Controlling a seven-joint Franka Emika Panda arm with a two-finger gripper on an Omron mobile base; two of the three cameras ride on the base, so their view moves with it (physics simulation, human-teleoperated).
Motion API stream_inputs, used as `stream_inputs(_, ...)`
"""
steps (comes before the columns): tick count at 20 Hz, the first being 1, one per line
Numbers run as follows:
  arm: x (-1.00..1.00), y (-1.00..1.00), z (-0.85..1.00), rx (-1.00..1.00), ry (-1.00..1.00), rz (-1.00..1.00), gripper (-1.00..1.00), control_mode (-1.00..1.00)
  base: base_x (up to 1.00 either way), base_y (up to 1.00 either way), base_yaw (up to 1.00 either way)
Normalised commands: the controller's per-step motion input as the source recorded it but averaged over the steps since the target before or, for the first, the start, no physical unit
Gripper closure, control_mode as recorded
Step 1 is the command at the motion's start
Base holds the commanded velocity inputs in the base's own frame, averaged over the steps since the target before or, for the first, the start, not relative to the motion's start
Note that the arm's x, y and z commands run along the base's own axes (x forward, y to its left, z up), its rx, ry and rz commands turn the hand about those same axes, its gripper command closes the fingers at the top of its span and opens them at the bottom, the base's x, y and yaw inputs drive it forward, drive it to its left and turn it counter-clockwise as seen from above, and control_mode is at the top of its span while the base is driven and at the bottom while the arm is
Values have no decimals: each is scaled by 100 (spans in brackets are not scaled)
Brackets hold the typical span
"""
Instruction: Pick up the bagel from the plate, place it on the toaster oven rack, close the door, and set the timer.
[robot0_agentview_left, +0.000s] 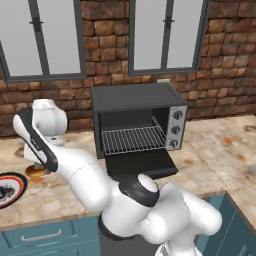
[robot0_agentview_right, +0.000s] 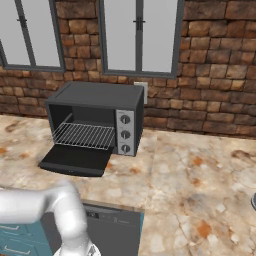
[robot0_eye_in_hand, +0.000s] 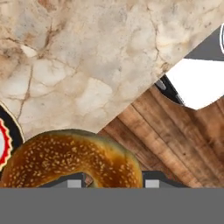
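Brick-walled kitchen, beige marbled stone table (robot0_agentview_left: 220, 145). Black toaster oven (robot0_agentview_left: 135, 102) at rear; dark grey drop-down door (robot0_agentview_left: 141, 163) lying open and flat; silver wire-mesh toaster oven rack (robot0_agentview_left: 133, 139) inside the cavity. Round white plate (robot0_agentview_left: 11, 188) with black rim and red ring at the table's left edge. Golden-brown seeded bagel (robot0_eye_in_hand: 72, 159) directly between the dark fingertips of the gripper (robot0_eye_in_hand: 113, 183), beside the plate rim, above the table edge. Gripper apparently closed around the bagel; firm contact cannot be told.
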Motion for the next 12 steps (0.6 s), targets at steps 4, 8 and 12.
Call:
stream_inputs(4,-53,-54,45,-19,0,-23,100,-100,0,0,0)
stream_inputs(8,-47,-55,42,-22,-1,-21,100,-100,0,0,0)
stream_inputs(12,-30,-54,54,-23,-2,-20,100,-100,0,0,0)
